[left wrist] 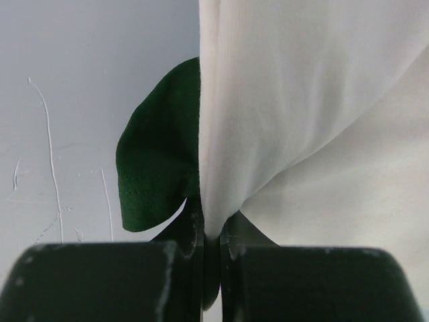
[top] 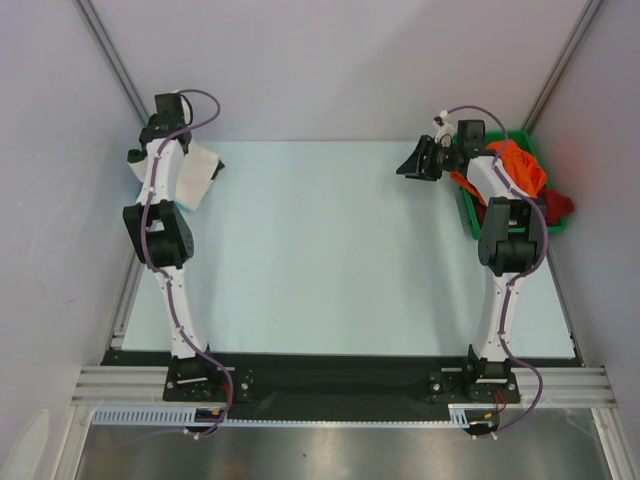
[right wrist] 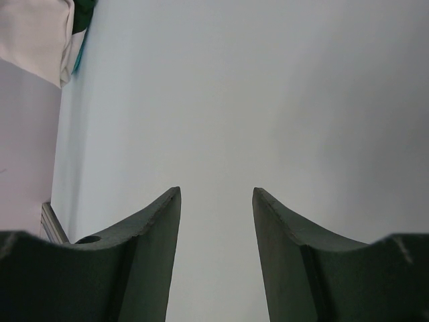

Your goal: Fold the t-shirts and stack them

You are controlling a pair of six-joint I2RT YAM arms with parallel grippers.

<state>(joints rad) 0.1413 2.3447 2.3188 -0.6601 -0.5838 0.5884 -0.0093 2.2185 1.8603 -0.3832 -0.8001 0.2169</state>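
Where the overhead view gives the whole layout, the wrist views supply each grip.

Item 1, soft cream t-shirt (left wrist: 301,100) with a dark green sleeve (left wrist: 157,168): at the far left corner of the pale blue counter (top: 320,250). Overhead it shows as cream cloth with dark green ends, bunched behind the left arm. The left wrist view shows smooth folds rising from the fingers, with the sleeve left of the cream body.

Item 2, left hand (left wrist: 212,231): fingers pressed together, pinching a fold of the cream t-shirt. Only its own wrist view shows the pinch; overhead the arm hides it.

Item 3, right hand (top: 413,163): fingers spread, nothing between them, above bare counter just left of the bin. Its wrist view adds a distant glimpse of cream cloth and a thin teal strip (right wrist: 78,57), too small to identify.

Item 4, green plastic bin (top: 468,215): far right of the counter, seen only overhead. It holds a crumpled orange t-shirt (top: 518,160) and a dark red t-shirt (top: 560,205), partly behind the right arm.
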